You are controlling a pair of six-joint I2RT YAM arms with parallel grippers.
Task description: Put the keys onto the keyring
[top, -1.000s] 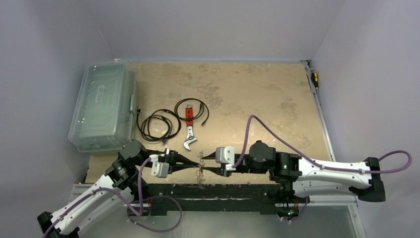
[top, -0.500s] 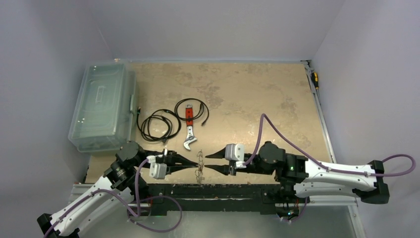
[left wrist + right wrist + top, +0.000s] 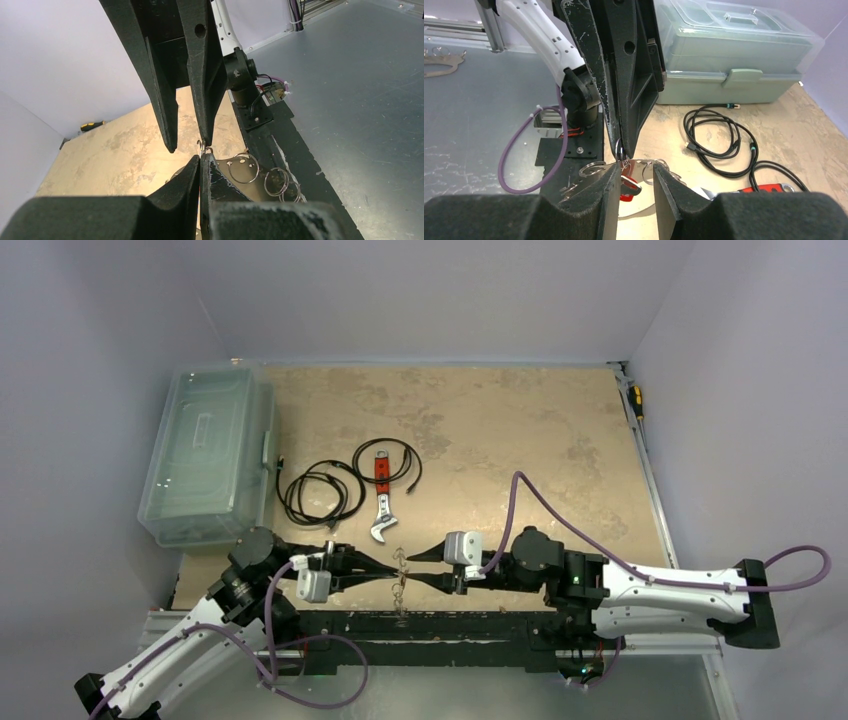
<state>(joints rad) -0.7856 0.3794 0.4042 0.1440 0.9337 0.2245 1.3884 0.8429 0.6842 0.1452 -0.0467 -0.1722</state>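
The left claw is closed tight, its two black fingers pressed flat together, and a thin silvery wire curve of the keyring sticks out just past its tip, pinched there. Only that short arc shows clearly; the rest of the loop is lost behind the fingers. Just below the tip lie the keys, a broad flat metal plate with small rings hung along its edge. A red piece sits under the wire, its shape unclear. The right claw faces the left one with a narrow gap between its fingers, one fingertip right at the wire, the other apart from it, gripping nothing
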